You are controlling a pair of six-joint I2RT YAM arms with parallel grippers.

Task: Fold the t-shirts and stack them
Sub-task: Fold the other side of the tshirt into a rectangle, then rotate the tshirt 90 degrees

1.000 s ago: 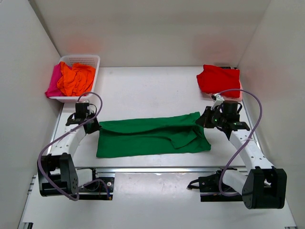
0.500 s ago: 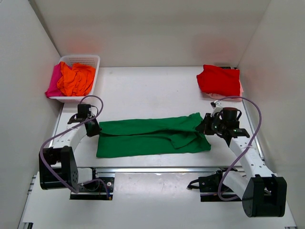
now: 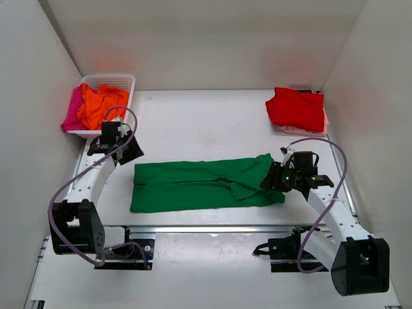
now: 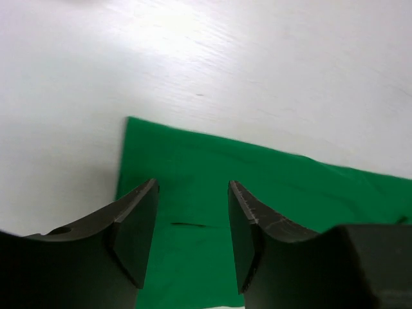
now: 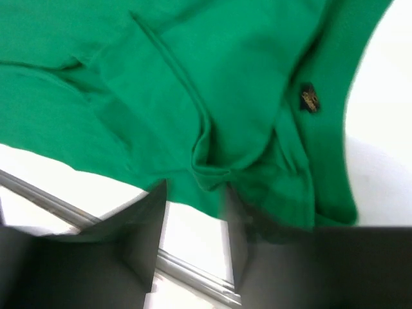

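Left gripper: jaws parted, empty, hovering over the far-left corner of the green t-shirt. Right gripper: parted, nothing held, over its right end. Shirt lies on the table, long axis left to right; you have one arm at each end.

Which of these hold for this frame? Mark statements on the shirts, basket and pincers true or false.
1. The green t-shirt lies in the basket. False: it lies on the table.
2. The left pincer is open, holding nothing. True.
3. The red t-shirt sits at the far right. True.
4. The basket is empty. False: it holds an orange t-shirt.
5. The right pincer grips the red t-shirt. False: it is open over the green one.
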